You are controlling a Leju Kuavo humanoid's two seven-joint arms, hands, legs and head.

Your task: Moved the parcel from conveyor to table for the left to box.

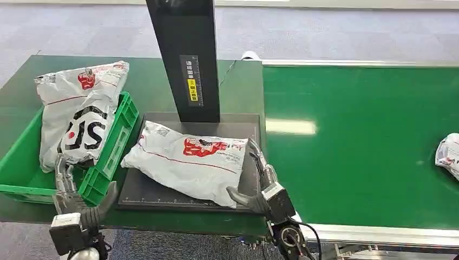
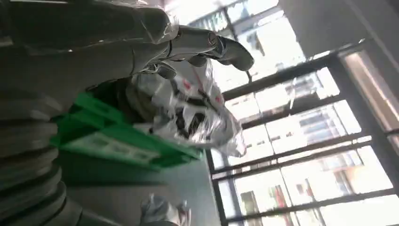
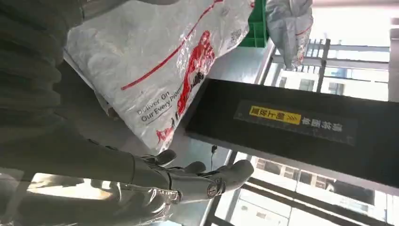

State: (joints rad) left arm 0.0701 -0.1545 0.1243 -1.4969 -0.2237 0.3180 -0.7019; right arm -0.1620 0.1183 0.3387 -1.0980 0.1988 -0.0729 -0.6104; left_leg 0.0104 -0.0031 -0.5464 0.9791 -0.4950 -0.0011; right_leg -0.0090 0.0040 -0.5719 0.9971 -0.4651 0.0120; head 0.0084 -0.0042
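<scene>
Head view — parcel (image 1: 187, 162) overhangs dark mat (image 1: 162, 196) edge

Grey carpet floor (image 1: 335, 32) is running behind the green tabletop (image 1: 146, 81). Tall dark-framed windows (image 2: 301, 141) are letting in bright daylight, glare patch lying on the green surface (image 1: 290, 127).

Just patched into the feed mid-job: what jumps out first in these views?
A white parcel with red print lies on the dark scale plate at the foot of a black post, the right robot hand open at its near right edge. To its left, a green crate holds another white parcel, the left robot hand near the crate's front corner. A third parcel lies far right on the green conveyor.
</scene>
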